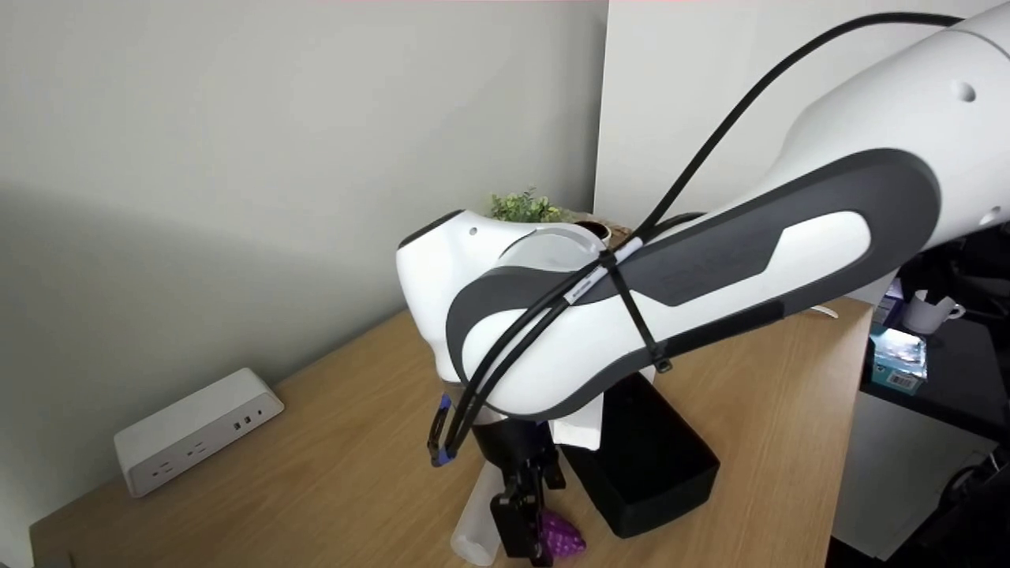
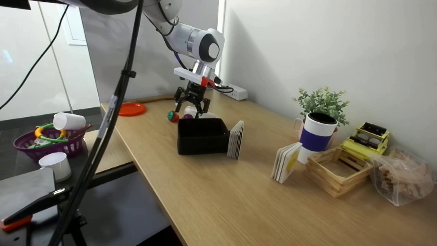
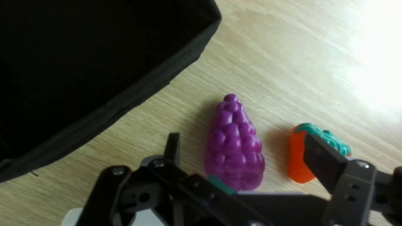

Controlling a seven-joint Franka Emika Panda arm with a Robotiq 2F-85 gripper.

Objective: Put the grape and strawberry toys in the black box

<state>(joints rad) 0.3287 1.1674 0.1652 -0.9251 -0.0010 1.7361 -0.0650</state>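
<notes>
End effector [image 3: 244, 146], black, two-fingered, spread wide and empty, seemingly for straddling shiny purple tapered plastic grapes [image 3: 234, 150] near the matte-black rectangular box [image 2: 203, 145].

In an exterior view I have the black box [image 2: 203, 145] on the desk [image 2: 211, 194]. Beyond it hangs my gripper [image 2: 188, 112], jaws parted. The strawberry toy [image 2: 173, 116] and partly hidden grape toy [image 2: 187, 116] lie just behind the box. A board book [image 2: 235, 140] stands just beside its right end; a wooden crate [image 2: 322, 175] sits well to its right.
</notes>
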